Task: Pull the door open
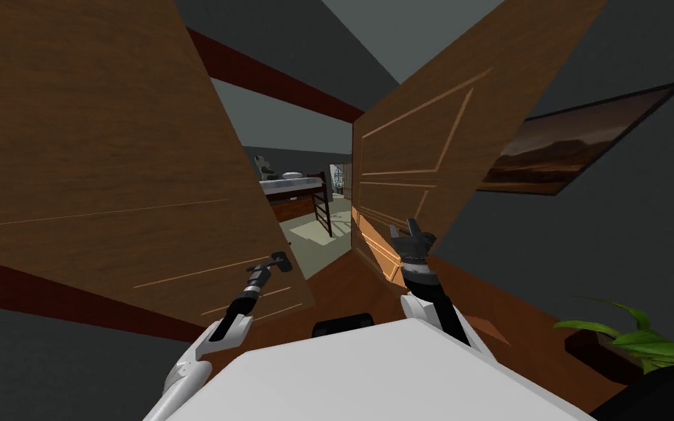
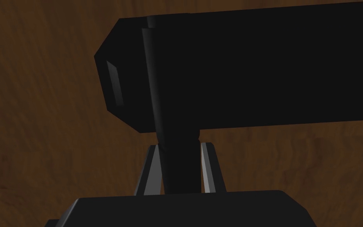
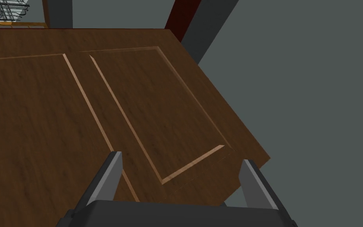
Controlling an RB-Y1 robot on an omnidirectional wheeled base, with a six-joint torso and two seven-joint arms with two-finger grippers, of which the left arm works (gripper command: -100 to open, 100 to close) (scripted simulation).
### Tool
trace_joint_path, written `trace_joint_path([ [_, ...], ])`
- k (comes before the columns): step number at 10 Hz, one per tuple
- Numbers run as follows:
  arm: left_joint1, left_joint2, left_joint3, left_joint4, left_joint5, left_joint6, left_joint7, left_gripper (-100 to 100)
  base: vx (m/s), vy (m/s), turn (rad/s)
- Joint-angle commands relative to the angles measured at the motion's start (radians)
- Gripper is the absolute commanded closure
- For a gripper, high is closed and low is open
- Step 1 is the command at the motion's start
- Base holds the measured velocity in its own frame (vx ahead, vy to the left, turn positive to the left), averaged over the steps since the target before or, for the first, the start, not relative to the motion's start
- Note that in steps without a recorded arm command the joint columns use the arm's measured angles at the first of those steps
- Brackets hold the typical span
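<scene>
A big brown wooden door (image 1: 109, 161) stands on my left, swung partly towards me. Its black lever handle (image 1: 282, 261) sits near its right-hand edge. My left gripper (image 1: 273, 267) is at that handle. In the left wrist view the black handle (image 2: 247, 67) lies crosswise against the brown wood, and my left gripper (image 2: 180, 159) is shut on its dark stem, fingers (image 2: 207, 169) pressing both sides. A second panelled brown door (image 1: 416, 161) stands on my right. My right gripper (image 1: 410, 235) hangs open just before it, with nothing between its fingers (image 3: 106, 179); ahead lies the panelled door (image 3: 98, 110).
Between the two doors a gap opens onto a room with a bed and a ladder (image 1: 306, 194). A dark red door frame (image 1: 277, 77) runs overhead. On the grey wall at right hangs a picture (image 1: 569, 150). A green plant (image 1: 635, 336) stands at lower right.
</scene>
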Motion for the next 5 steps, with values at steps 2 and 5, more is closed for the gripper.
trace_joint_path([
  [2,0.014,0.011,-0.013,-0.007,-0.001,-0.013,0.011,100,-0.183,0.049,-0.084],
  [5,0.064,0.055,-0.044,-0.022,-0.002,-0.066,0.052,100,-0.235,0.065,-0.145],
])
